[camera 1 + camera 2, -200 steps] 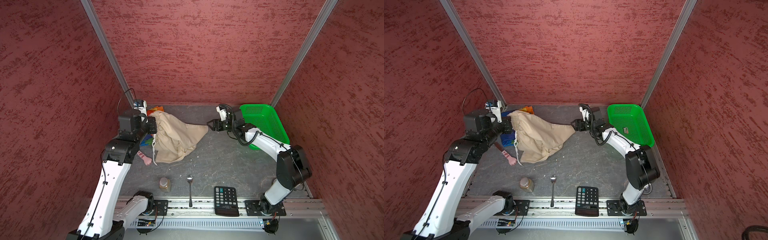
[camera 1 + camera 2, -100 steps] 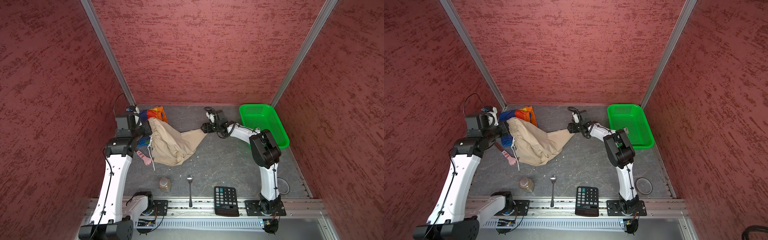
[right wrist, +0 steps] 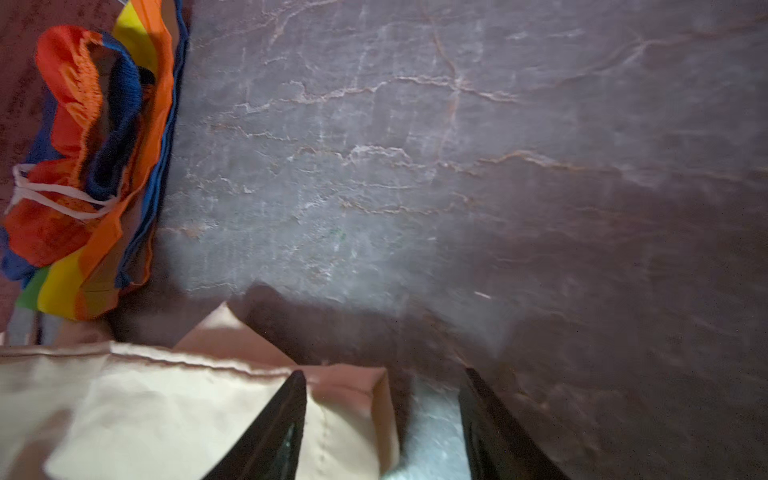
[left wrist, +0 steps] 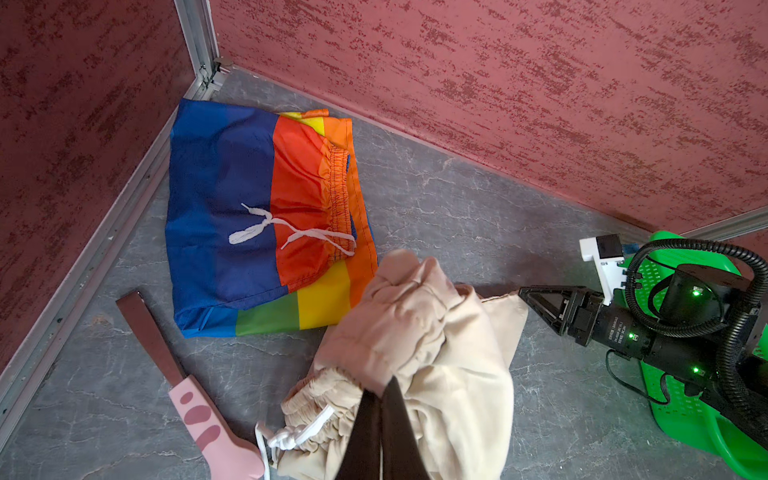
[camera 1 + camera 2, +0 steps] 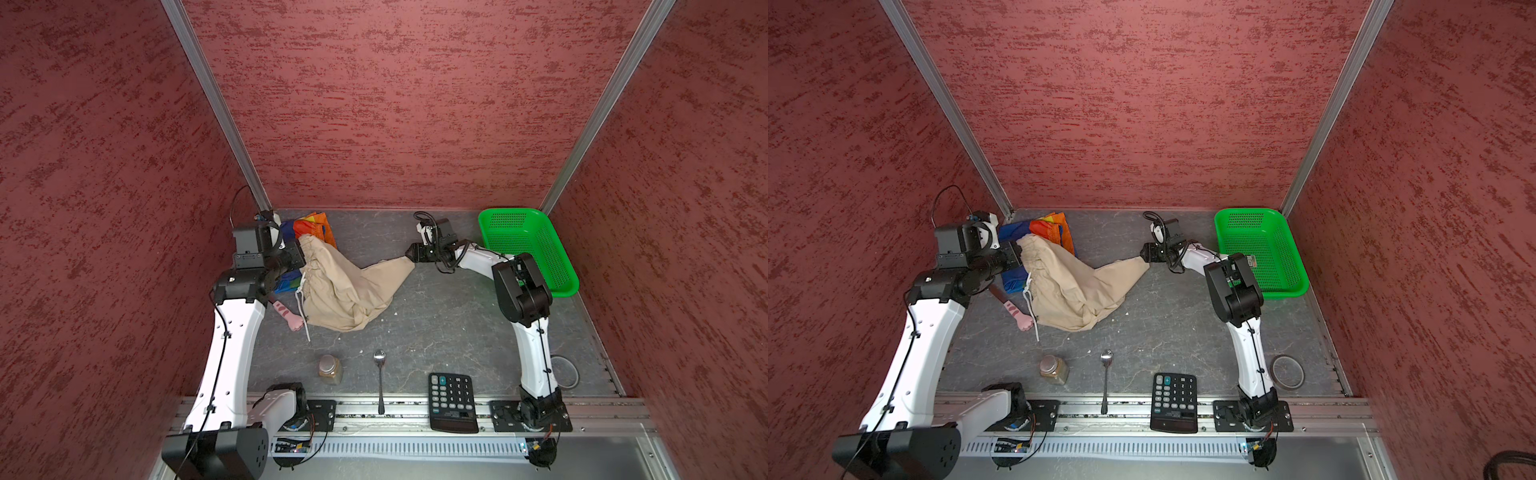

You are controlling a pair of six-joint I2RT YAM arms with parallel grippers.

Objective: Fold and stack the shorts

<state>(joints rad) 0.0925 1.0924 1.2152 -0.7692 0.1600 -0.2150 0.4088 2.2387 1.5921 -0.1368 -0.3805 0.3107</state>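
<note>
Left gripper (image 5: 298,254) at the far left of both top views, clamped on the gathered waistband of the beige shorts (image 5: 345,286), fingers (image 4: 361,432) pressed together with cloth bunched above them. Just behind, rainbow-striped shorts (image 4: 249,199) folded flat in the back left corner of the table (image 5: 436,328), white drawstring on top, partly hidden by the beige waistband. Pink paw-shaped stick (image 5: 286,313) on the table beside the beige pair. Beige cloth spread rightward in a crumpled heap, one leg drawn out to a point. Right gripper (image 3: 382,372) at that leg's hem, jaws apart, one finger over the cloth and one beyond its edge, nothing clamped. Green basket (image 5: 557,266) far right. Along the front edge: jar (image 5: 330,368), spoon (image 5: 379,374), calculator (image 5: 453,401), ring of tape (image 5: 563,372)
</note>
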